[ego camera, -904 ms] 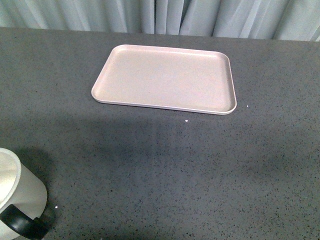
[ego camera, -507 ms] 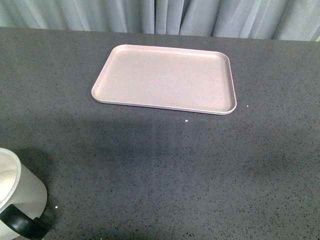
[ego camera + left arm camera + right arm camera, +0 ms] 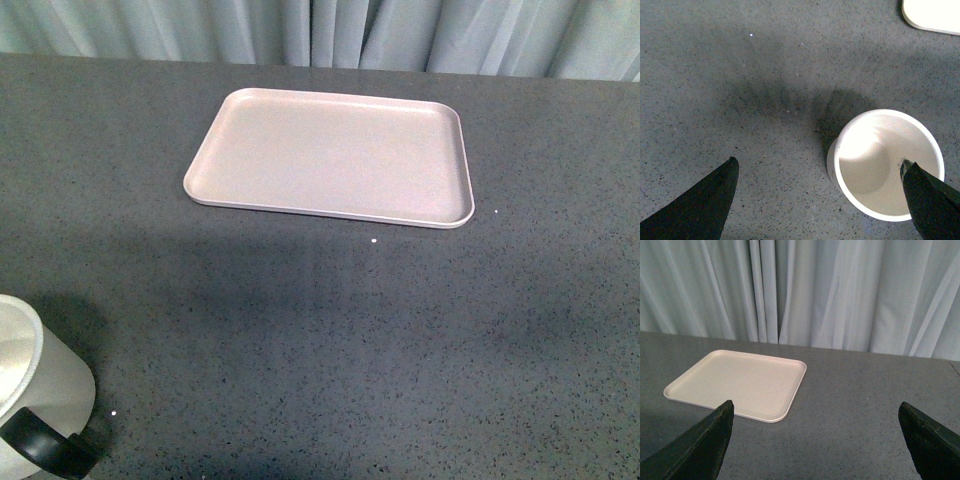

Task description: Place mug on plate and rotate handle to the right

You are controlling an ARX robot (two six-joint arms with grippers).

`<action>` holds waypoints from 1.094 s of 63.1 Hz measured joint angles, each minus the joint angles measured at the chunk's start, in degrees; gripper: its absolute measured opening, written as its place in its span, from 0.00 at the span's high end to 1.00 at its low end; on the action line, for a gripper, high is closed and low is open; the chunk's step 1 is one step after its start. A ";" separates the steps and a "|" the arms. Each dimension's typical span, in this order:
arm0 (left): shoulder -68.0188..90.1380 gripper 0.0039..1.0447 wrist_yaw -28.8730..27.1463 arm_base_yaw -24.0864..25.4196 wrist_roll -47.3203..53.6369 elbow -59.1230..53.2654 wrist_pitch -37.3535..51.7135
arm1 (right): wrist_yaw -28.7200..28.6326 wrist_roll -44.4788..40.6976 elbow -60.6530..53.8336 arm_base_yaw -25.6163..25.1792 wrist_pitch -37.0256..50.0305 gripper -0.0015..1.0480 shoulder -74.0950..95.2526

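Since the mug [image 3: 35, 385] stands at the near left of the grey surface [image 3: 350, 340], well apart from the empty plate [image 3: 330, 155] at the far centre, the left claw [image 3: 818, 161] is the one poised above it. Its jaws are spread wide, one finger overlapping the mug's rim and the other over bare surface, so the mug sits off-centre in the gap and nothing is gripped. The handle [image 3: 45, 448] points toward the near edge, which probably leaves the round wall free for a grasp from the sides. The right claw [image 3: 815, 404] is also wide and holding nothing; it hangs at the near right facing the plate, likely out of the way until the handle needs turning.
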 joint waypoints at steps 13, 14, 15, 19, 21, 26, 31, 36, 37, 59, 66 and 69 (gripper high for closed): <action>6.56 0.09 -0.92 -3.96 -0.37 0.15 3.74 | 0.00 0.00 0.00 0.00 0.00 0.09 0.00; 6.84 0.09 -1.09 -4.20 -0.50 0.15 3.93 | 0.00 0.00 0.00 0.00 0.00 0.09 0.00; 7.43 0.09 -1.16 -4.63 -0.66 0.15 4.26 | 0.00 0.00 0.00 0.00 0.00 0.09 0.00; 8.66 0.09 -1.31 -5.68 -0.98 0.15 4.92 | 0.02 0.00 0.00 0.00 0.00 0.09 0.00; 9.31 0.09 -1.31 -6.27 -1.22 0.15 5.29 | 0.02 0.00 0.00 0.00 0.00 0.09 0.00; 11.28 0.09 -1.40 -7.91 -1.64 0.15 6.38 | 0.02 0.00 0.00 0.00 0.00 0.09 0.00; 12.81 0.09 -1.73 -8.20 -1.73 0.15 7.15 | 0.00 0.00 0.00 0.00 0.00 0.09 0.00; 14.51 0.09 -1.75 -8.11 -1.75 0.15 8.24 | 0.00 0.00 0.00 0.00 0.00 0.09 0.00; 14.73 0.09 -1.73 -8.07 -1.75 0.15 8.41 | 0.00 0.00 0.00 0.00 0.00 0.09 0.00; 22.69 0.09 -0.59 -4.35 -1.73 0.15 13.64 | 0.00 0.00 0.00 0.00 0.00 0.09 0.00; 22.86 0.09 -0.57 -4.33 -1.73 0.15 13.75 | 0.00 0.00 0.00 0.00 0.00 0.09 0.00; 23.02 0.09 -0.57 -4.42 -1.73 0.15 13.77 | 0.00 -0.02 0.00 0.00 0.00 0.09 0.00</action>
